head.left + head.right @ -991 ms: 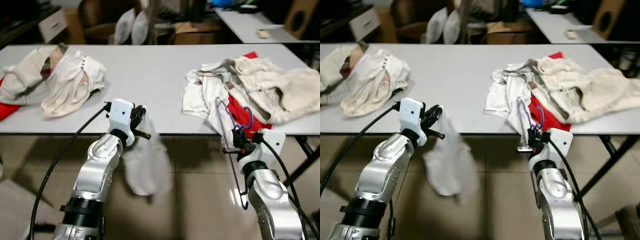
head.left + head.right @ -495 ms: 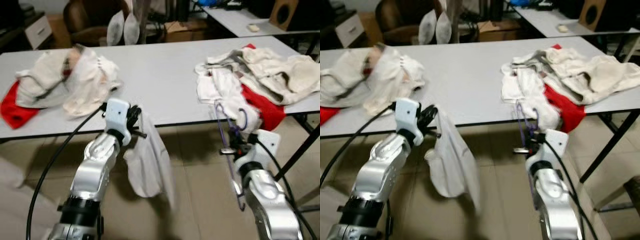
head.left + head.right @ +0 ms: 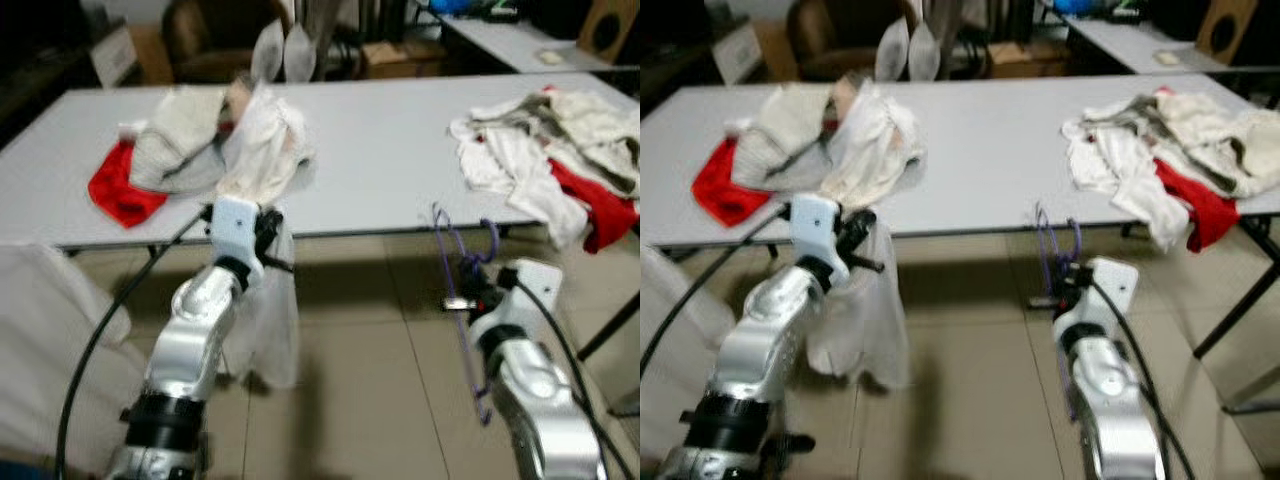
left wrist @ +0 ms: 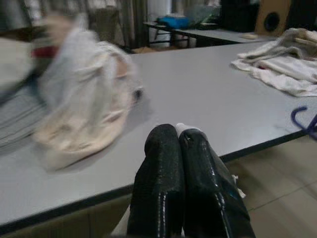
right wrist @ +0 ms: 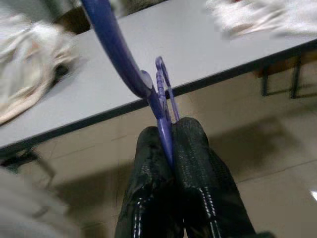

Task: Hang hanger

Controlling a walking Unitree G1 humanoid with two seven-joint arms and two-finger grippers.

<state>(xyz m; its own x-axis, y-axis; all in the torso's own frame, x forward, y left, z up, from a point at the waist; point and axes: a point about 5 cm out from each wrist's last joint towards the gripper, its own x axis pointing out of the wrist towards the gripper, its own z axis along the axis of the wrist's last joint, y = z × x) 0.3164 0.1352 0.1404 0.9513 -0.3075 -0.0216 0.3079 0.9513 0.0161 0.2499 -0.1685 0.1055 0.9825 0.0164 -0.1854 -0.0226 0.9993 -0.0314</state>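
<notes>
The thin purple wire hanger [image 3: 462, 290] hangs below and in front of the grey table [image 3: 390, 150], its hook near the table's front edge and its body trailing down toward the tiled floor [image 3: 370, 400]. The right claw [image 5: 168, 144] grips it, both black fingers pressed shut on the wire just under the hook. The left claw [image 4: 179, 141] is likewise shut, pinching a pale, limp white garment [image 3: 268, 320] that hangs from it beside the table's edge.

Judged from this arrangement, the step in hand is carrying both items toward a hanging place that is not visible here. To do it well, the right claw should keep its pinch firm so the wire cannot pivot, hold the hook upright and free of the table's rim, and keep the hanger well apart from the dangling cloth so the two do not snag.

On the table lie two heaps: a cream and red pile of clothes [image 3: 215, 140] on the robot's left and a white and red pile of clothes [image 3: 550, 150] on its right.

The head views give the whole layout, both silver arms and the full drop of the garment. The right wrist view resolves the grip itself, with the wire running between the finger pads. The left wrist view shows a sliver of white cloth at the closed fingertips [image 4: 163, 144], and the hanger's hook [image 4: 304, 121] at the frame's margin.
</notes>
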